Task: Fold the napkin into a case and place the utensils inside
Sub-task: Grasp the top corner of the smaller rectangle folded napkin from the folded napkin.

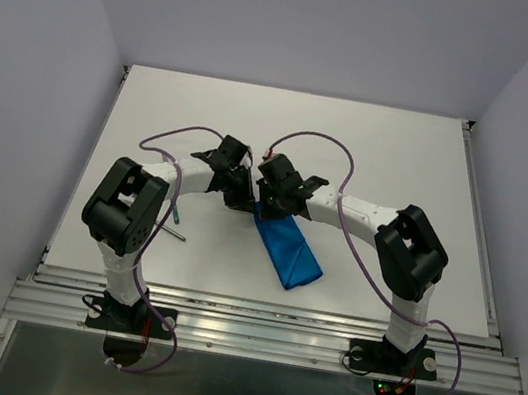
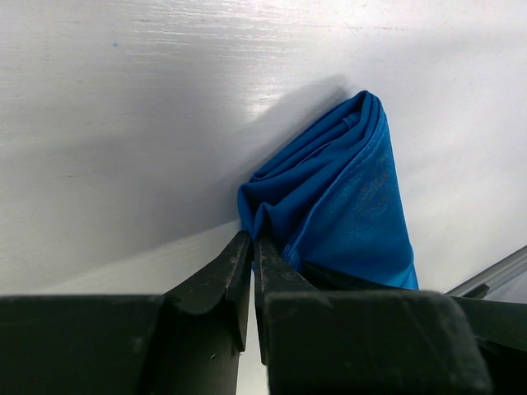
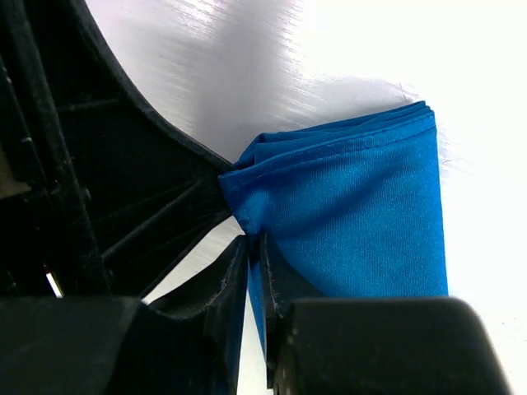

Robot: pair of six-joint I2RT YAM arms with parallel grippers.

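Your right gripper [image 3: 254, 251] is pinching the napkin [image 3: 354, 206]; the left gripper [image 2: 251, 243], I cannot tell. Tugging unevenly, you're risking undoing the folds.

The case [image 1: 288, 247] lies mid-worktop [image 1: 402, 160], slanting from its far end toward the near right. At that far end the left end effector [image 1: 242, 198] and right end effector [image 1: 265, 202] sit side by side (both touching it). The utensils [image 1: 176, 227] lie well left, partly hidden behind the left arm [image 1: 126, 205].
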